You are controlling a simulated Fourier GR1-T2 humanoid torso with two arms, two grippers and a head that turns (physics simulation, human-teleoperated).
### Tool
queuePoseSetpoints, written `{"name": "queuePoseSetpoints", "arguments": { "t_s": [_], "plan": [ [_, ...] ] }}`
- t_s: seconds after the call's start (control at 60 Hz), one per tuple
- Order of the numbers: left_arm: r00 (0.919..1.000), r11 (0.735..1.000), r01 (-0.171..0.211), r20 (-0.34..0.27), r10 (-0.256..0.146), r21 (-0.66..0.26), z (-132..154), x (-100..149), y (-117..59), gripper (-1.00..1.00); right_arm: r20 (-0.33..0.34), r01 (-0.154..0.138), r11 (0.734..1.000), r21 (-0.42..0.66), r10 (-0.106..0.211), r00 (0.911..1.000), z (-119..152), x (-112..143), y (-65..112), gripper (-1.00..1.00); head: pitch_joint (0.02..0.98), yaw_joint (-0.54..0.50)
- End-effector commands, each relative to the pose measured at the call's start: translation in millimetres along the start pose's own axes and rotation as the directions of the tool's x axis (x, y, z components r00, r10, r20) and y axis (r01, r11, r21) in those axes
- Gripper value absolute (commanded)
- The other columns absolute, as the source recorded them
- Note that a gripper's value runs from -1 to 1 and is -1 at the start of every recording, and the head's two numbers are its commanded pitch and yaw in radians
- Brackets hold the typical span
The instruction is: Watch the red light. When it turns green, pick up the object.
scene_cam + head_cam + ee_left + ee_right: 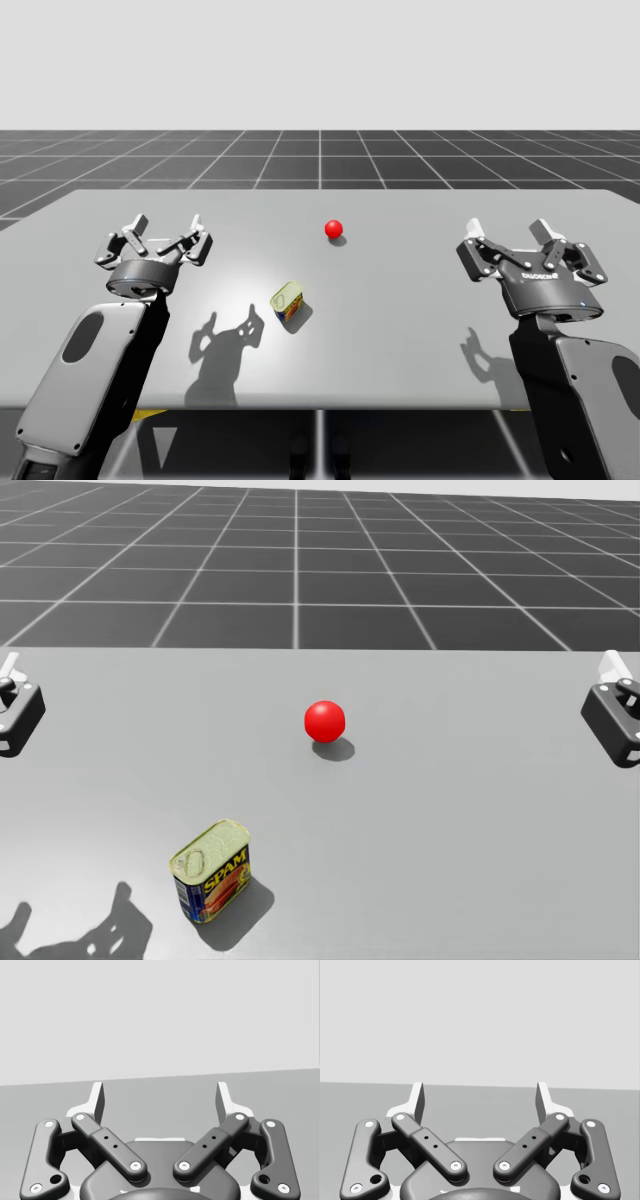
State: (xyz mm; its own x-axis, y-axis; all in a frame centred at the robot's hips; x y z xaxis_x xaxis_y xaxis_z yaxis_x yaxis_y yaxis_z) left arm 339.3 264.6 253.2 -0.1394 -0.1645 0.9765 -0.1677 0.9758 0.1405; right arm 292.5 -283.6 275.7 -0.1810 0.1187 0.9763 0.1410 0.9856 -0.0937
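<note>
A red ball-shaped light sits on the grey table past its middle. A small blue and yellow rectangular can stands nearer to me, left of the middle. My left gripper hovers open over the table's left side, well left of the can. Over the right side my right gripper is open too. Nothing lies between either pair of fingers.
The table's far edge runs behind the light, with a dark gridded floor beyond. Shadows of both arms fall on the near part of the tabletop.
</note>
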Motion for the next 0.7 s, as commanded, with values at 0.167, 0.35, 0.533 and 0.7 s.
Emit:
{"name": "queuePoseSetpoints", "arguments": {
  "t_s": [0.167,0.35,0.533,0.7],
  "plan": [
    [1.0000,1.000,0.000,-0.001,0.000,-0.002,-0.8,-0.5,0.2,-1.00,0.003,-0.003,1.000,-0.001,0.003,1.0000,0.2,0.3,-0.1,-1.00,0.593,-0.05],
    [1.0000,1.000,0.000,-0.001,0.000,-0.002,-0.7,-0.6,0.2,-1.00,0.004,-0.004,1.000,-0.002,0.004,1.0000,0.4,0.3,0.0,-1.00,0.592,-0.05],
    [1.0000,1.000,-0.001,-0.001,0.001,-0.003,-0.6,-0.6,0.3,-1.00,0.004,-0.004,1.000,-0.002,0.004,1.0000,0.5,0.3,-0.2,-1.00,0.593,-0.05],
    [1.0000,1.000,0.000,0.000,0.000,-0.002,-0.5,-0.6,0.3,-1.00,0.005,-0.004,1.000,-0.003,0.004,1.0000,0.4,0.3,-0.5,-1.00,0.591,-0.05]
  ]
}}
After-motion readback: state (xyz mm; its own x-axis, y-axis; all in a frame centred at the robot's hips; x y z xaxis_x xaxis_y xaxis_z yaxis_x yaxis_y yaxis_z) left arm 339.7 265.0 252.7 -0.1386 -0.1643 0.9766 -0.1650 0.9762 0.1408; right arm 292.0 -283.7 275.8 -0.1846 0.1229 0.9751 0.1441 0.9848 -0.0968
